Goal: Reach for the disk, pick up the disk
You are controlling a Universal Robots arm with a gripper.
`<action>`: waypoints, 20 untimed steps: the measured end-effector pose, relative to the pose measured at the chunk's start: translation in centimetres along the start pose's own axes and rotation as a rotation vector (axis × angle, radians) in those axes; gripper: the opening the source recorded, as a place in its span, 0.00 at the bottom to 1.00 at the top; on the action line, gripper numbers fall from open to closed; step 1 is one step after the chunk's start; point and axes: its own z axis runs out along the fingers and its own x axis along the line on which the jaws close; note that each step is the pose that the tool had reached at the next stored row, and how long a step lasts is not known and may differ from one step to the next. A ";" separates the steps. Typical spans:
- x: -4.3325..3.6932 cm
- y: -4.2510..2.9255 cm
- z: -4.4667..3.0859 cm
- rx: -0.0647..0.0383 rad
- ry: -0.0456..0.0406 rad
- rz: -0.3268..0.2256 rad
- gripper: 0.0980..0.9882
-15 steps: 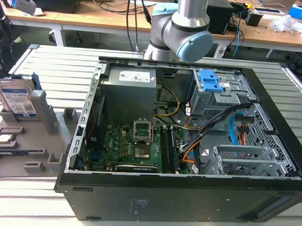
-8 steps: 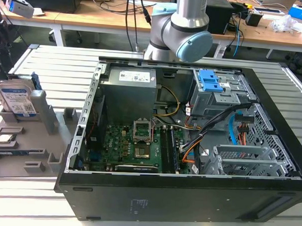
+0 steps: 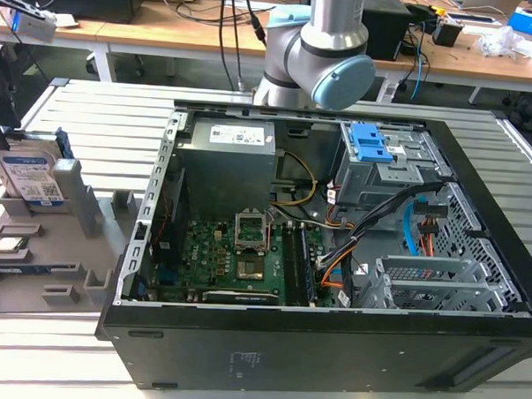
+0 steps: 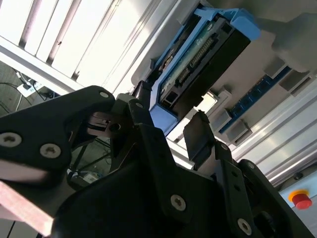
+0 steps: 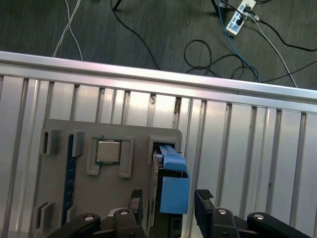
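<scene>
1. Disk [image 3: 24, 167] stands on edge in a slot of the grey holder [image 3: 80, 205], near the table [image 3: 93, 112] edge at the exterior view's left. It is well apart from the open computer case [image 3: 330, 344].
2. It is a flat silver-grey metal slab with a white-and-blue barcoded label [image 3: 35, 182] on its face and a bright blue bracket [image 5: 176, 191] framing it. The second wrist view shows its dark connector edge.
3. Over it hangs the end effector [image 5: 168, 198], fingers [image 5: 203, 198] spread wide and holding nothing. In both wrist views the disk lies beyond the tips, untouched.
4. Judging by this, the reach is nearly complete and the grasp is not yet made.
5. The pick-up calls for a straight approach with one finger on each broad face. It then needs a firm squeeze and a lift in line with the slot, so the bracket does not bind.
</scene>
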 end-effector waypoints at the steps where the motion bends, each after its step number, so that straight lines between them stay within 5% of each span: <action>1: 0.00 0.01 0.35 0.000 0.0002 0.000 0.50; 10: -0.17 0.36 2.58 0.000 0.0007 0.000 0.50; 20: -0.18 0.37 2.75 0.000 0.0007 0.000 0.48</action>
